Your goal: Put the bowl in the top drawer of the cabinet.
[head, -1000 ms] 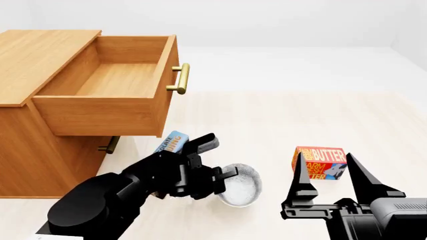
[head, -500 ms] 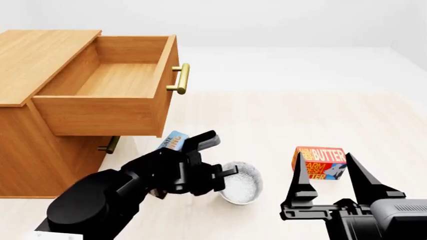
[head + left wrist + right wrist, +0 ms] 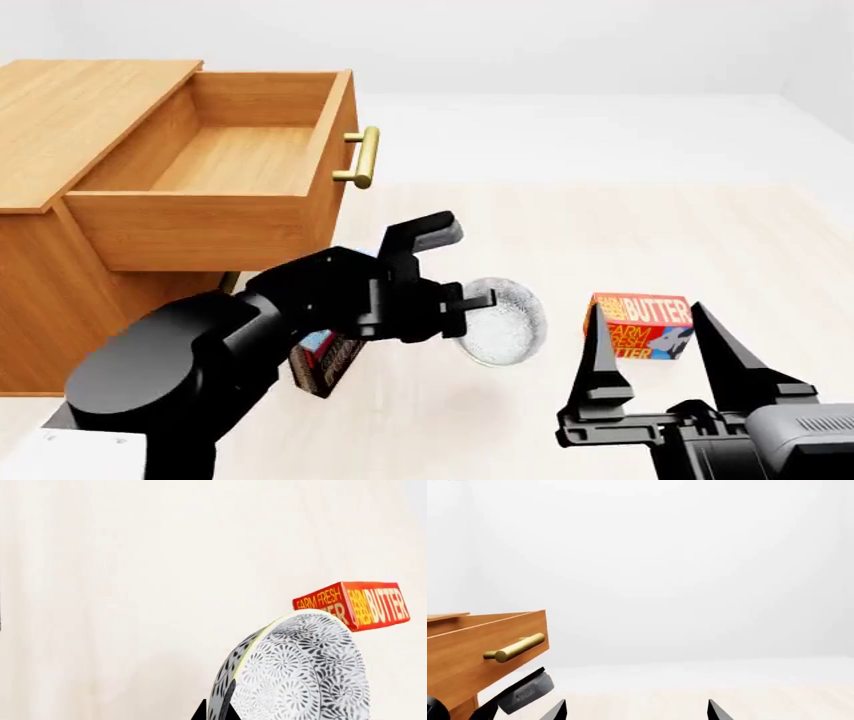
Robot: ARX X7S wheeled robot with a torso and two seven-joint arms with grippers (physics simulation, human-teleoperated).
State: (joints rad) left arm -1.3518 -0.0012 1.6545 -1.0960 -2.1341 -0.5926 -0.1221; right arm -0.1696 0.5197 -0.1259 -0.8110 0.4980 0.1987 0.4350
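My left gripper (image 3: 465,300) is shut on the rim of the bowl (image 3: 503,320), a white bowl with a grey-blue pattern. It holds the bowl tipped on edge, in the air above the floor. In the left wrist view the bowl (image 3: 300,675) fills the lower part, with its rim pinched between the fingertips of the left gripper (image 3: 215,714). The cabinet (image 3: 80,110) stands at the left, and the top drawer (image 3: 227,160) is pulled out and empty, its brass handle (image 3: 358,158) up and left of the bowl. My right gripper (image 3: 663,372) stands open at the lower right, holding nothing.
A red butter box (image 3: 641,325) lies on the floor just right of the bowl, in front of the right gripper. A dark box with a blue end (image 3: 324,360) sits under my left arm. The drawer front (image 3: 487,645) shows in the right wrist view.
My left gripper has lifted the bowl off the floor, upward and a little away from me, keeping it tipped on edge. The right arm has not moved.
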